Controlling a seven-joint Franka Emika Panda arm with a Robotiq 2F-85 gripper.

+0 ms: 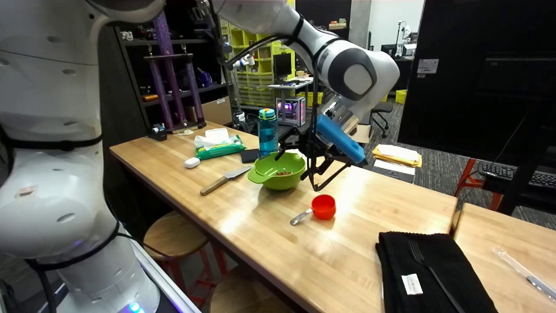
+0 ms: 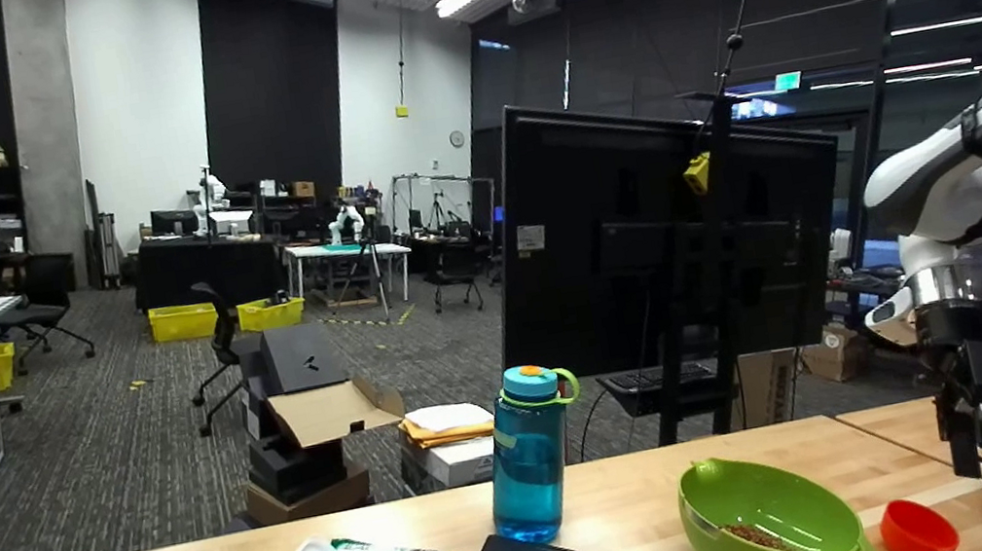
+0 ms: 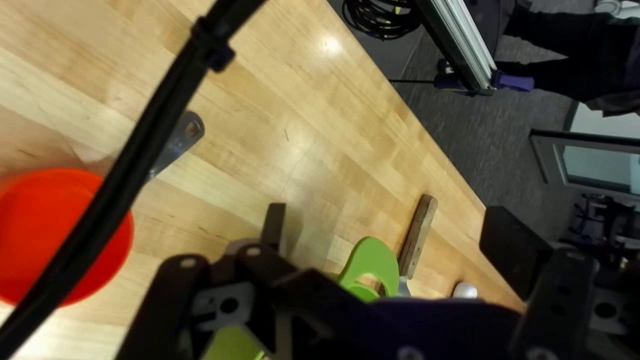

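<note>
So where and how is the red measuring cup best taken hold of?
Probably by the metal handle, the open gripper coming from above and closing across its sides: a narrow strip jutting out from the red measuring cup, apart from the green bowl, whereas the body is wide and round.

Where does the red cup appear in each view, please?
In an exterior view: the red cup, right of and below centre.
In an exterior view: red cup, bottom edge, right side.
Wrist view: red cup, at the left edge.
Shared landmark: green bowl, partly hidden in the wrist view.
</note>
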